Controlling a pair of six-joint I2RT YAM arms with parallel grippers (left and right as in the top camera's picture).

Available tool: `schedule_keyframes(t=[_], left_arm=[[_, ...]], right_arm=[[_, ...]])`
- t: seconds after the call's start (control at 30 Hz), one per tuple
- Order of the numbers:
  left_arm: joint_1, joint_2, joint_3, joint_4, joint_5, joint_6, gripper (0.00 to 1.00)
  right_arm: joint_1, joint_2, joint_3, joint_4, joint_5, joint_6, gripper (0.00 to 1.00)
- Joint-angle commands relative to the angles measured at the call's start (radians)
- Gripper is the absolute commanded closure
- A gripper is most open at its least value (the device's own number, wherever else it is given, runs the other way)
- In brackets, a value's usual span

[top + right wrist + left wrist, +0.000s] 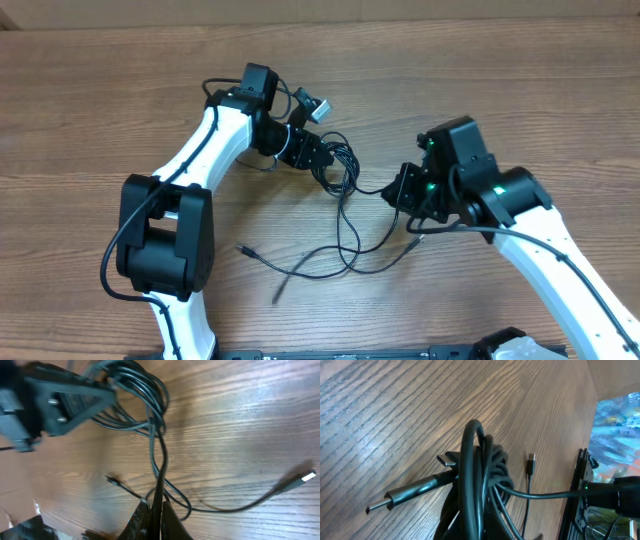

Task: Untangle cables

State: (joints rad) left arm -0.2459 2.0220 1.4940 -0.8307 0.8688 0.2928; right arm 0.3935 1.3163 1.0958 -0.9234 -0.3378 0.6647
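1. Seen from overhead, the cables point(345, 166) lie near the middle of the wooden tabletop point(520, 70). They form a small black bundle point(480, 480), and loose strands trail out of it toward 6 o'clock
2. The left tool point(322, 160) meets the bundle from 10 o'clock, and its jaws are closed on the coiled part. In the left wrist view the loops are packed tight just in front of the camera
3. The right tool point(392, 193) stands at 3 o'clock of the bundle. In the right wrist view its fingers point(175, 527) are pressed together with one strand pinched between them, and this strand runs toward 12 o'clock into the bundle
4. In the left wrist view a barrel plug point(410, 491) sticks out of the bundle toward 8 o'clock, with a flat plug point(445, 460) just beside it. A USB-C plug point(532, 464) lies on the wood at 3 o'clock, near the bundle but apart from it
5. In the right wrist view a light-tipped plug point(306, 477) lies at 3 o'clock, at the end of a curved strand and well apart from the right tool
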Motion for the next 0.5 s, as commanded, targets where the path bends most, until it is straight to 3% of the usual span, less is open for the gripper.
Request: schedule_keyframes(t=[0.0,0.23,0.33,0.47], left_arm=[[0.02,0.005,0.008,-0.003,0.041,0.037,0.96],[0.024,0.005,0.008,-0.003,0.037,0.037,0.96],[0.023,0.005,0.008,-0.003,-0.004,0.037,0.96],[0.023,0.005,0.008,-0.003,-0.058,0.032,0.96]], right_arm=[[0.005,0.01,0.023,0.006,-0.038,-0.008,0.93],[0.006,0.011,0.023,0.039,-0.235,-0.008,0.84],[0.011,0.011,0.023,0.037,-0.314,-0.015,0.75],[0.023,0.011,0.023,0.027,-0.276,-0.059,0.43]])
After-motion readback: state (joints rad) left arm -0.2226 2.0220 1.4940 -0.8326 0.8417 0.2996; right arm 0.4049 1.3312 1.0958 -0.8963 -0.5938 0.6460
